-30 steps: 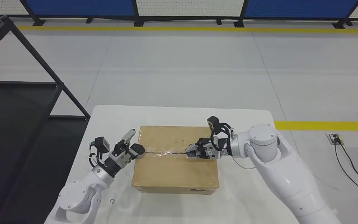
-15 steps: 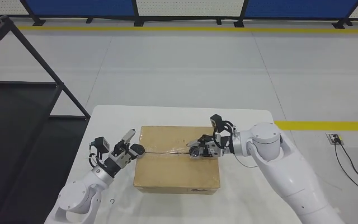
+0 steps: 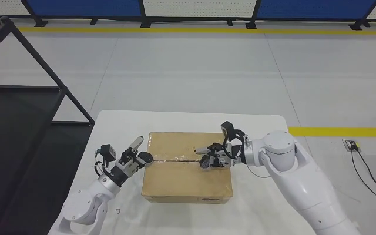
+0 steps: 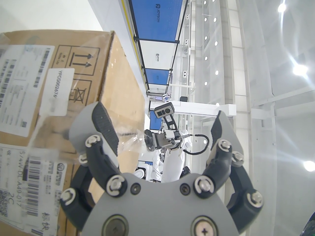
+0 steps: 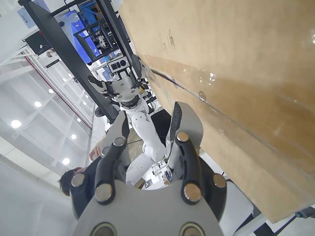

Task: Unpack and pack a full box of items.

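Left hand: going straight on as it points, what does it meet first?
The box: its taped end edge lies right ahead of the left hand. Depth is unclear; it may already touch.

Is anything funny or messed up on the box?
Yes. The clear tape along the top seam of the cardboard box is crinkled, and at the end by the left gripper a loose crumpled bit sticks off the edge.

Industrial lab hall: blue partition panels (image 3: 82, 7), yellow floor line (image 3: 176, 29), ceiling lights (image 4: 281, 7).
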Tool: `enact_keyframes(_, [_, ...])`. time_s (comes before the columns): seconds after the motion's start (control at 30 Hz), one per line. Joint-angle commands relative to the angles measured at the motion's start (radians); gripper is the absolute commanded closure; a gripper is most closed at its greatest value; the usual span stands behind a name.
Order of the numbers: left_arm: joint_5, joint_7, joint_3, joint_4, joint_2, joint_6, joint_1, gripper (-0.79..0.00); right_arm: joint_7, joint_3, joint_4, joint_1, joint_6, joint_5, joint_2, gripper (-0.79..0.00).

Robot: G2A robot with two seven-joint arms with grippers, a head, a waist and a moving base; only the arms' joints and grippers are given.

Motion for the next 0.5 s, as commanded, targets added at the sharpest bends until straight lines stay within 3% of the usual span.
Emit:
enact_keyframes(0.0, [0.001, 0.001, 0.003, 0.002, 0.000, 0.000, 0.000, -0.785, -0.001, -0.001, -0.005, -0.001, -0.002, -0.005, 0.001, -0.603])
enact_keyframes(0.1, [0.002, 0.003, 0.005, 0.004, -0.001, -0.002, -0.001, -0.785, -0.005, -0.006, -0.019, -0.003, -0.014, -0.030, 0.005, -0.785])
enact_keyframes(0.47, [0.004, 0.002, 0.007, 0.006, -0.002, -0.002, 0.001, -0.785, -0.008, -0.002, -0.075, -0.025, -0.129, -0.088, 0.016, -0.785])
